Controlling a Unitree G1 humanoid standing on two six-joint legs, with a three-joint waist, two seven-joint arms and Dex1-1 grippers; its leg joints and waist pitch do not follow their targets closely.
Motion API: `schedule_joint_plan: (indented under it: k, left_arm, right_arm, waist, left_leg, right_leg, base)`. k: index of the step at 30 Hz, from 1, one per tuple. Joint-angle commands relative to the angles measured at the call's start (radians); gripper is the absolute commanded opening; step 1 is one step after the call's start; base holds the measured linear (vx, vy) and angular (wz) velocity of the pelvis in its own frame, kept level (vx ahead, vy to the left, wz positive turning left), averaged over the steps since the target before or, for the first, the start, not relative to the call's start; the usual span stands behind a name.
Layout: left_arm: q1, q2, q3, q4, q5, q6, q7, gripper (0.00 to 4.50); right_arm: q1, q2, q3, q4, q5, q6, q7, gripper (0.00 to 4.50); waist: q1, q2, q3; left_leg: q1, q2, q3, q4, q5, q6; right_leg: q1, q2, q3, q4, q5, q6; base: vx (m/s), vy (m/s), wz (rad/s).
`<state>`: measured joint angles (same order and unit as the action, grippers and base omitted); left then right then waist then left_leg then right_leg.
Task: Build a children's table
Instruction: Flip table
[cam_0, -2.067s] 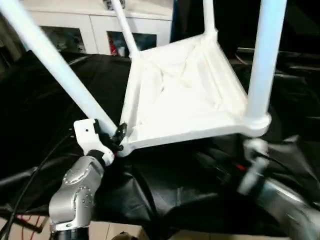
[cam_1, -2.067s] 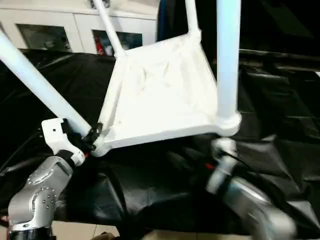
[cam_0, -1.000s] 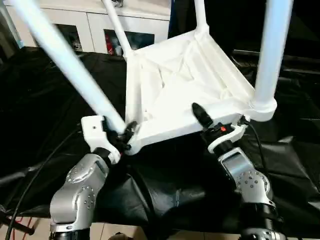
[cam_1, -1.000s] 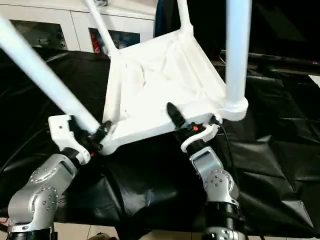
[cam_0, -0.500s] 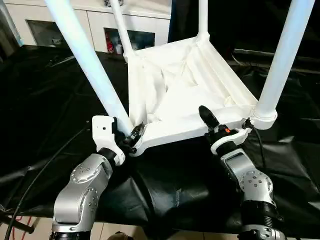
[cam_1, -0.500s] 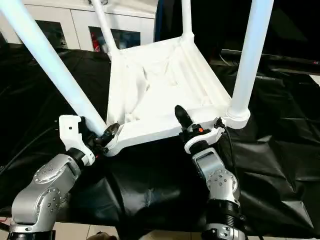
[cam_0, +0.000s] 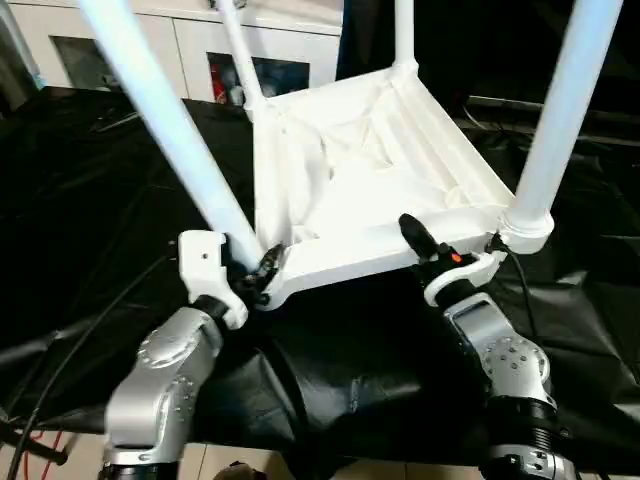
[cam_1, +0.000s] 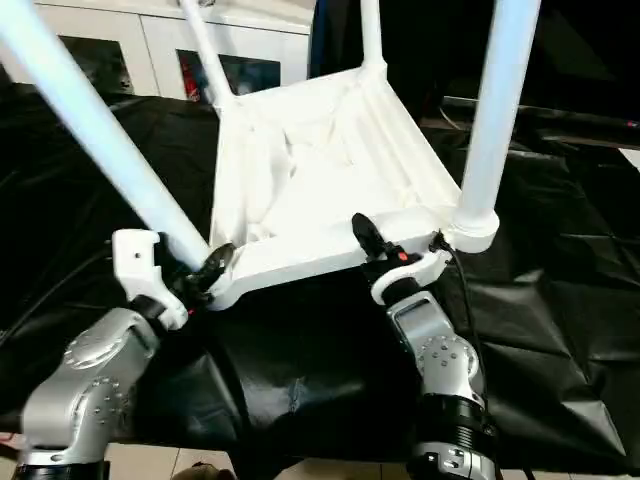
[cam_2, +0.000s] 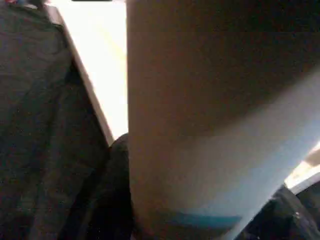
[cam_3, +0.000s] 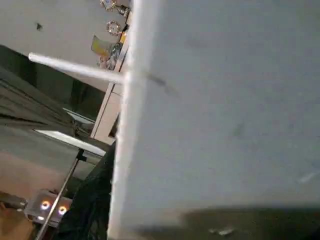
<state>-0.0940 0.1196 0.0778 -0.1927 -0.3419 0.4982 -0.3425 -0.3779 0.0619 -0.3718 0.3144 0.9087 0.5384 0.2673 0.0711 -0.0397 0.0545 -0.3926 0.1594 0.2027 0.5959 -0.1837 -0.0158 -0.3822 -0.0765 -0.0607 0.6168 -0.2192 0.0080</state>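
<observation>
Right fingers (cam_0: 415, 235) newly clamped on children's table (cam_0: 370, 170) rim, left fingers (cam_0: 268, 268) gripping corner

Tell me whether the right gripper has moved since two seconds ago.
Yes. The right gripper has come up from the black cloth to the white plastic tabletop's near edge.

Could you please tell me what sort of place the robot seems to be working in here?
Probably an indoor lab or demo room rather than a home. The table lies upside down on a bench draped in black sheeting, loose cables trail off its edge, and a white cabinet with glass doors stands behind.
</observation>
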Motion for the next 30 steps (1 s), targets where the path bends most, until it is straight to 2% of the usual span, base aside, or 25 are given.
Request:
schedule_joint_plan:
  k: [1, 3, 5, 8, 9, 12, 15, 19, 25, 27, 28, 29, 30]
  left_arm:
    - [0.029, 0.025, 0.001, -0.027, -0.044, 0.025, -0.069, 2.81]
    - [0.050, 0.070, -0.009, -0.030, -0.013, 0.025, -0.085, 2.84]
    - [0.056, 0.089, 0.007, -0.024, -0.005, 0.022, -0.083, 3.15]
    - [0.060, 0.131, 0.058, -0.011, -0.033, 0.027, -0.108, 3.20]
    - [0.061, 0.139, 0.060, -0.010, -0.035, 0.027, -0.113, 3.46]
    - [0.074, 0.174, 0.059, -0.014, -0.052, 0.035, -0.152, 3.64]
    - [0.101, 0.235, 0.039, -0.028, -0.051, 0.029, -0.221, 3.64]
    - [0.134, 0.288, 0.000, -0.053, -0.038, 0.018, -0.286, 3.64]
    - [0.167, 0.358, -0.061, -0.120, -0.039, -0.027, -0.380, 3.64]
    - [0.147, 0.345, -0.054, -0.131, -0.052, -0.028, -0.372, 3.64]
    - [0.141, 0.341, -0.052, -0.132, -0.055, -0.032, -0.372, 3.64]
    - [0.114, 0.328, -0.046, -0.143, -0.067, -0.040, -0.369, 3.64]
    - [0.105, 0.329, -0.051, -0.160, -0.084, -0.032, -0.382, 3.64]
  right_arm:
    - [-0.024, -0.033, 0.008, -0.057, -0.036, -0.019, -0.010, 2.02]
    - [-0.026, -0.035, 0.009, -0.067, -0.050, -0.035, -0.018, 2.02]
    - [-0.028, -0.038, 0.007, -0.072, -0.061, -0.047, -0.025, 2.01]
    - [-0.040, -0.041, -0.014, -0.085, -0.059, -0.067, -0.052, 2.01]
    - [-0.041, -0.043, -0.016, -0.088, -0.060, -0.069, -0.054, 2.01]
    - [-0.041, -0.051, -0.019, -0.095, -0.066, -0.078, -0.058, 2.00]
    - [-0.046, -0.059, -0.037, -0.105, -0.060, -0.086, -0.073, 2.00]
    - [-0.048, -0.077, -0.046, -0.105, -0.067, -0.091, -0.070, 2.00]
    - [-0.028, -0.105, -0.033, -0.155, -0.091, -0.083, -0.085, 2.00]
    - [-0.017, -0.129, -0.007, -0.177, -0.140, -0.093, -0.091, 2.00]
    - [-0.015, -0.135, -0.002, -0.182, -0.156, -0.101, -0.095, 2.00]
    - [-0.009, -0.164, 0.032, -0.200, -0.227, -0.128, -0.098, 2.00]
    - [-0.012, -0.168, 0.031, -0.206, -0.242, -0.138, -0.113, 2.00]
  waist:
    - [0.008, 0.000, -0.065]
    - [0.005, 0.002, -0.064]
    - [0.007, 0.004, -0.062]
    - [0.013, 0.005, -0.060]
    - [0.015, 0.006, -0.060]
    - [0.018, 0.008, -0.061]
    - [0.018, 0.006, -0.062]
    - [0.024, 0.009, -0.062]
    - [0.026, 0.002, -0.060]
    - [0.026, 0.003, -0.058]
    - [0.026, 0.000, -0.056]
    - [0.027, 0.000, -0.056]
    - [0.026, 0.002, -0.056]
  left_leg:
    - [0.030, 0.075, -0.035, -0.072, -0.064, -0.002]
    - [0.030, 0.075, -0.034, -0.073, -0.069, 0.000]
    - [0.032, 0.077, -0.032, -0.075, -0.089, -0.006]
    - [0.037, 0.078, -0.033, -0.080, -0.134, -0.036]
    - [0.039, 0.077, -0.033, -0.080, -0.137, -0.040]
    - [0.039, 0.076, -0.033, -0.082, -0.154, -0.056]
    - [0.038, 0.075, -0.033, -0.082, -0.137, -0.054]
    - [0.042, 0.075, -0.031, -0.082, -0.135, -0.053]
    - [0.039, 0.076, -0.031, -0.083, -0.154, -0.057]
    - [0.039, 0.075, -0.030, -0.084, -0.160, -0.064]
    - [0.038, 0.074, -0.030, -0.085, -0.172, -0.068]
    - [0.038, 0.074, -0.031, -0.085, -0.178, -0.071]
    - [0.042, 0.075, -0.030, -0.085, -0.196, -0.081]
  right_leg:
    - [0.032, -0.079, 0.048, -0.055, -0.011, -0.180]
    - [0.029, -0.074, 0.049, -0.055, -0.005, -0.178]
    - [0.028, -0.076, 0.051, -0.059, -0.027, -0.173]
    - [0.025, -0.077, 0.051, -0.062, -0.082, -0.162]
    - [0.024, -0.076, 0.051, -0.063, -0.087, -0.159]
    - [0.021, -0.074, 0.052, -0.062, -0.091, -0.146]
    - [0.023, -0.072, 0.052, -0.058, -0.065, -0.139]
    - [0.019, -0.072, 0.051, -0.057, -0.060, -0.137]
    - [0.019, -0.074, 0.053, -0.058, -0.098, -0.131]
    - [0.019, -0.074, 0.054, -0.059, -0.115, -0.129]
    - [0.019, -0.075, 0.055, -0.062, -0.140, -0.125]
    - [0.019, -0.076, 0.055, -0.064, -0.153, -0.122]
    - [0.016, -0.076, 0.055, -0.067, -0.179, -0.116]
  base:
    - [0.000, 0.000, 0.00]
    - [0.000, 0.000, 0.00]
    - [0.000, 0.000, 0.00]
    - [0.000, 0.000, 0.00]
    - [0.000, 0.000, 0.00]
    - [0.000, 0.000, 0.00]
    - [0.000, 0.000, 0.00]
    - [0.000, 0.000, 0.00]
    - [0.000, 0.000, 0.00]
    - [0.000, 0.000, 0.00]
    - [0.000, 0.000, 0.00]
    - [0.000, 0.000, 0.00]
    - [0.000, 0.000, 0.00]
